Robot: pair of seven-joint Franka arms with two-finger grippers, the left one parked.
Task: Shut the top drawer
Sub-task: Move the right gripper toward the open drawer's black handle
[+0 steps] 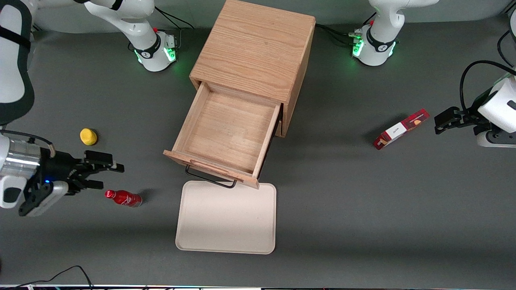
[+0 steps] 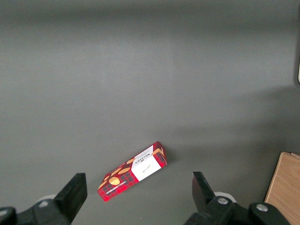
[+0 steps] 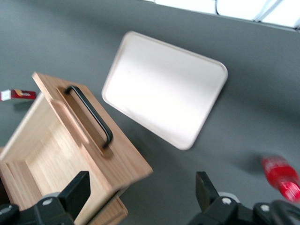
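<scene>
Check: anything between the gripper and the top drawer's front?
Front view shows only bare grey table between the open gripper and the pulled-out top drawer. The red bottle lies just off that line, nearer the camera.

top drawer (image 1: 225, 133): light grained wood; handle (image 1: 209, 179): black wire; tray (image 1: 226, 217): matt cream; gripper (image 1: 105, 174): black

Light oak top drawer (image 1: 225, 133) with black handle (image 1: 209, 179), cream tray (image 1: 226, 217), red bottle (image 1: 124, 198), black hand (image 1: 105, 173).
</scene>
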